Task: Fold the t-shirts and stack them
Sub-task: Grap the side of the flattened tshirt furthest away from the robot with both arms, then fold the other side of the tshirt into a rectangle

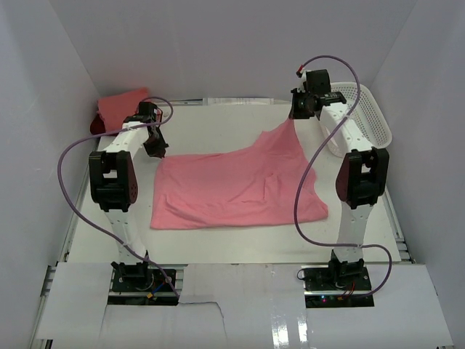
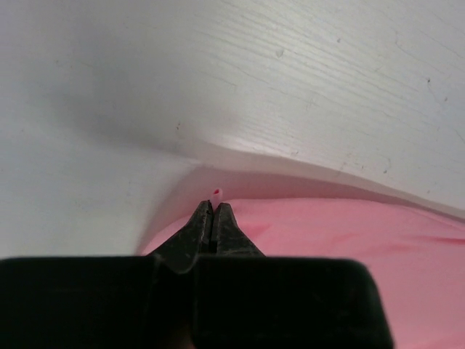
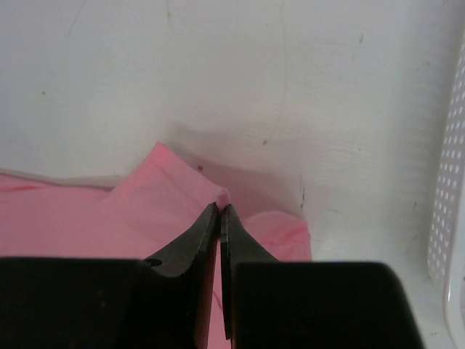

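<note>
Our right gripper (image 3: 220, 211) is pinching the rose pink t-shirt (image 1: 232, 193) at its raised far corner. Our left gripper (image 2: 216, 206) is clamping its far left corner.

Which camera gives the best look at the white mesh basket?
Top external: the white mesh basket shows nearly whole, far right. Right wrist catches only a strip of its wall at the picture's edge; left wrist shows none of it.
</note>
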You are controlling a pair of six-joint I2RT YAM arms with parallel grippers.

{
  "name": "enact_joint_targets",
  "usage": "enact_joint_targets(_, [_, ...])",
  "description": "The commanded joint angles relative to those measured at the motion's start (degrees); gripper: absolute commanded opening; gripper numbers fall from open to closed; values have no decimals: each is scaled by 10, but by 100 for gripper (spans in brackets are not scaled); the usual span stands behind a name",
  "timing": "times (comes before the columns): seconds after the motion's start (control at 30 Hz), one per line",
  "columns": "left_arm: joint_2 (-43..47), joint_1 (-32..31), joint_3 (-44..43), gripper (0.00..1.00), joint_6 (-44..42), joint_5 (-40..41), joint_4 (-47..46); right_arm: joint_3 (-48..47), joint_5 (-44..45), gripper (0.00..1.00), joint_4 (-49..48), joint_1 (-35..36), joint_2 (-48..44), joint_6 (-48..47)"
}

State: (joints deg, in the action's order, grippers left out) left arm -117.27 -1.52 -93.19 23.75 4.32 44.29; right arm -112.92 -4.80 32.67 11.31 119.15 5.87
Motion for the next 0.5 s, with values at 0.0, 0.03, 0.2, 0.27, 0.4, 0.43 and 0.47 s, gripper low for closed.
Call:
enact_joint_targets(0.0, [61, -2, 18, 0, -6, 11, -8, 64, -14, 8, -14, -1, -56, 6])
enact_joint_targets(0.03, [65, -2, 27, 0, -6, 11, -8, 79, -14, 8, -16, -1, -67, 8])
enact_joint_targets(0.2, [104, -2, 66, 0, -5, 17, -17, 179, -7, 8, -31, -1, -140, 9])
enact_joint_targets(0.27, [115, -2, 86, 0, -7, 22, -20, 201, 3, 8, -33, -1, -159, 9])
enact_joint_targets(0.4, [142, -2, 121, 0, -9, 34, -30, 246, 6, 8, -32, -1, -203, 12])
enact_joint_targets(0.43, [149, -2, 127, 0, -10, 35, -33, 255, 7, 8, -33, -1, -211, 13])
enact_joint_targets(0.47, [151, -2, 134, 0, -12, 38, -38, 270, 4, 8, -32, -1, -216, 14])
